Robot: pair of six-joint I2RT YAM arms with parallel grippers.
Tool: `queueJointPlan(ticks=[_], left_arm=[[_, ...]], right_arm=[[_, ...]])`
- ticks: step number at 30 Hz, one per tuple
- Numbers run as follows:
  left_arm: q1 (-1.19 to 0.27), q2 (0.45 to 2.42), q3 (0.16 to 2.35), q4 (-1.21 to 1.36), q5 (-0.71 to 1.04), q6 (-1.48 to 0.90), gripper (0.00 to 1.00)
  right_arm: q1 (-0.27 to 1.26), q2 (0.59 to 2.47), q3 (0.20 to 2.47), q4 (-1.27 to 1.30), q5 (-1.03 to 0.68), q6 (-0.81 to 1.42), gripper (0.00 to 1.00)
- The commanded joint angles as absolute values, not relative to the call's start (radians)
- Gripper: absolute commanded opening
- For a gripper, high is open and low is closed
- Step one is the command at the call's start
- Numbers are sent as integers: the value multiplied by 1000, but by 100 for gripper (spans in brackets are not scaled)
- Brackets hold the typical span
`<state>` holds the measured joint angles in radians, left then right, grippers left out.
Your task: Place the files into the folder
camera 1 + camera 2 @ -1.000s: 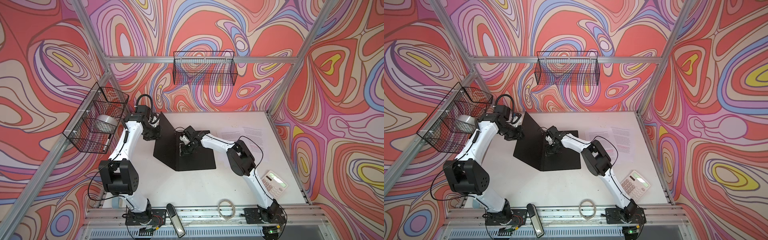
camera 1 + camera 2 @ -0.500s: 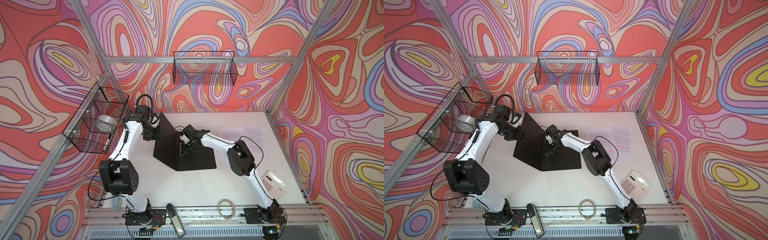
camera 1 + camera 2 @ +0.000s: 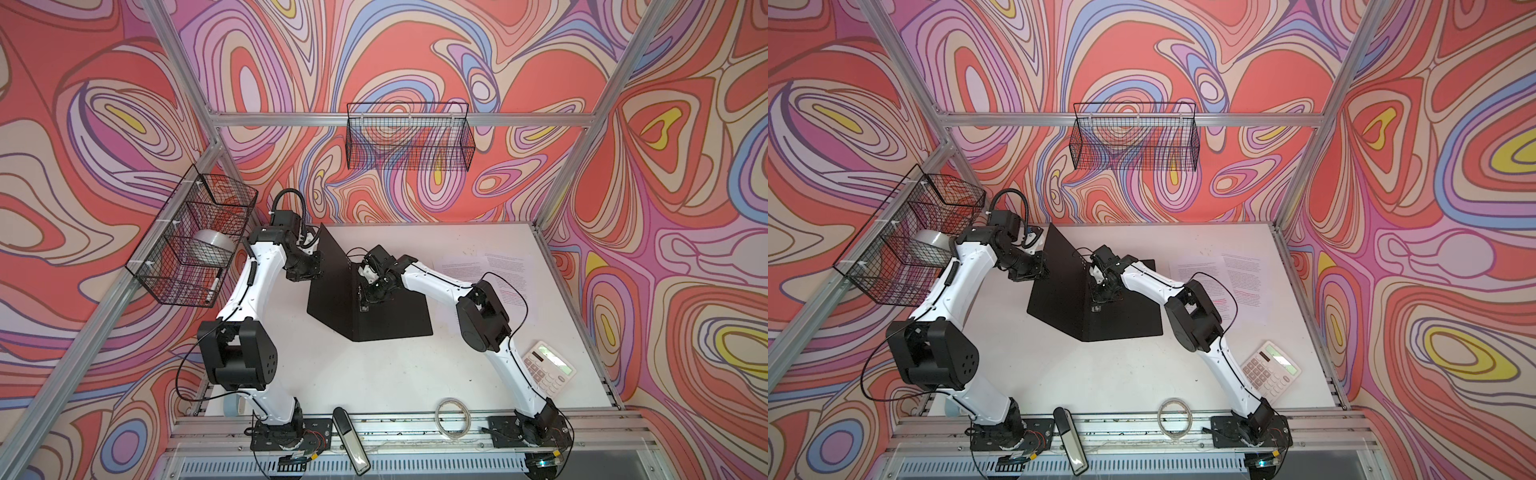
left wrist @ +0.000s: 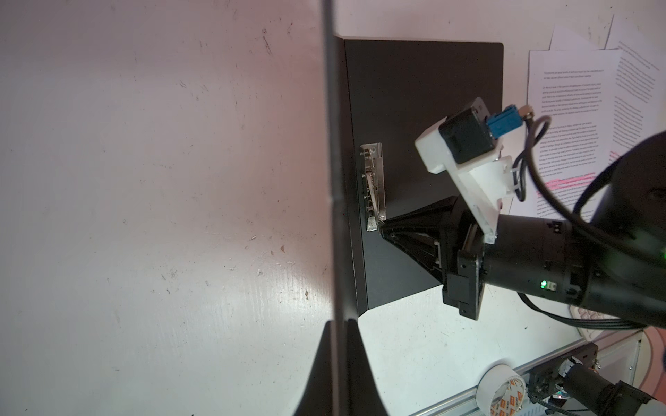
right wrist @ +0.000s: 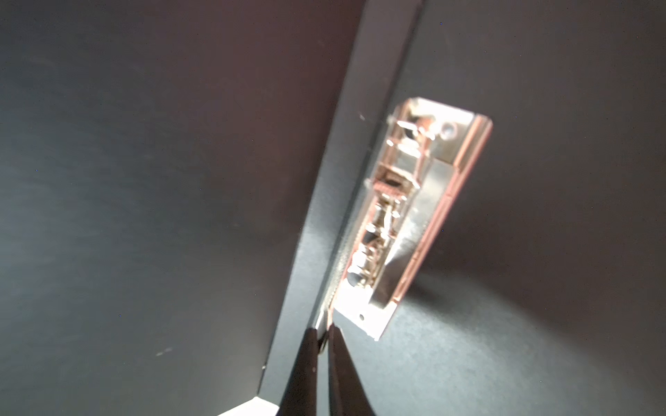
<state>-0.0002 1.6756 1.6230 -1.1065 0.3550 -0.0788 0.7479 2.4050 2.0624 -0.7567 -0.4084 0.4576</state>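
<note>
The folder (image 3: 395,320) (image 3: 1125,320) lies open, black inside up, at the middle of the table. Its cover (image 3: 332,266) stands nearly upright, and my left gripper (image 3: 318,264) (image 3: 1042,266) (image 4: 338,324) is shut on that cover's thin edge (image 4: 331,144). Beside the spine sits the metal clip (image 4: 373,183) (image 5: 414,216) (image 3: 363,307). My right gripper (image 5: 322,331) (image 3: 365,297) (image 3: 1098,297) (image 4: 382,227) is shut on the end of the clip's lever. The files (image 3: 490,274) (image 3: 1237,282) (image 4: 576,108) lie flat to the right of the folder, partly under my right arm; one has a pink line.
A white calculator (image 3: 548,368) lies at the front right. A wire basket (image 3: 195,245) on the left wall holds a tape roll (image 3: 210,245); another basket (image 3: 409,137) hangs on the back wall. A cable coil (image 3: 453,417) and a tape roll (image 4: 501,392) sit by the front rail.
My right wrist has tipped slightly at the clip. The left arm and the raised cover have not moved.
</note>
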Motion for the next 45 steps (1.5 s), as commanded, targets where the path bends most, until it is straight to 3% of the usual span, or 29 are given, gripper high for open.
queueJointPlan(ticks=[1, 13, 31, 42, 45], left_arm=[[2, 1672, 1662, -1150, 348, -51, 0], [2, 1683, 1665, -1149, 350, -54, 0], [2, 1702, 1667, -1134, 307, -49, 0], [3, 1729, 1698, -1143, 297, -55, 0], [3, 1735, 1695, -1144, 296, -51, 0]], right_arm=[[739, 2407, 2086, -762, -369, 423, 9], [739, 2392, 2100, -729, -377, 424, 23], [733, 2341, 2123, -676, -354, 415, 34], [718, 2293, 2098, -651, -374, 411, 35], [718, 2245, 2013, -626, -389, 409, 29]])
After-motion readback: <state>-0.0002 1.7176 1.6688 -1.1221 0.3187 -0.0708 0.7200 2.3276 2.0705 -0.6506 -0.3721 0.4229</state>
